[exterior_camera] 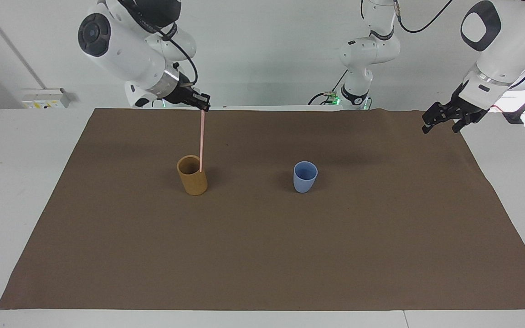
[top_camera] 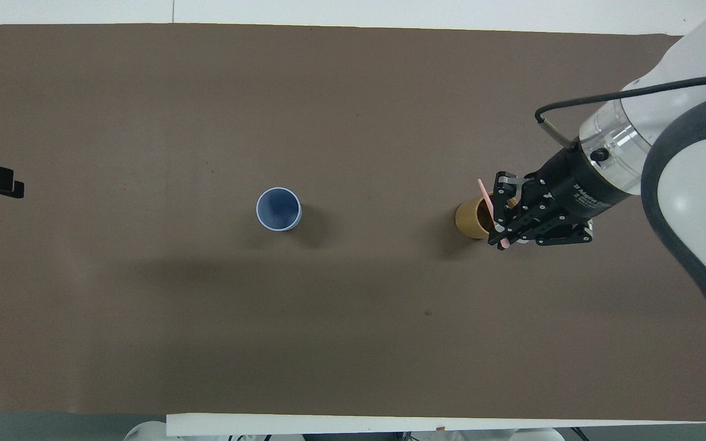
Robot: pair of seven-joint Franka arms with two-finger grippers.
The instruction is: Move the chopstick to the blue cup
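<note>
White surface (exterior_camera: 12,191) under a brown mat (exterior_camera: 262,255), plain white wall (exterior_camera: 267,54) at the robots' end, a socket box (exterior_camera: 43,98) mounted low on it. On the mat, side by side at about the same distance from the robots: blue cup (exterior_camera: 305,176) mid-surface, upright and empty; tan cup (exterior_camera: 192,175) toward the right arm's end. Right tool (exterior_camera: 204,107) raised over the tan cup, clamped on the top end of the chopstick (exterior_camera: 202,141). Chopstick hanging near vertical, lower tip level with the tan cup's rim, well apart from the blue cup. Left tool (exterior_camera: 440,122) waiting over the mat's edge at the left arm's end, fingers spread wide, holding nothing.
</note>
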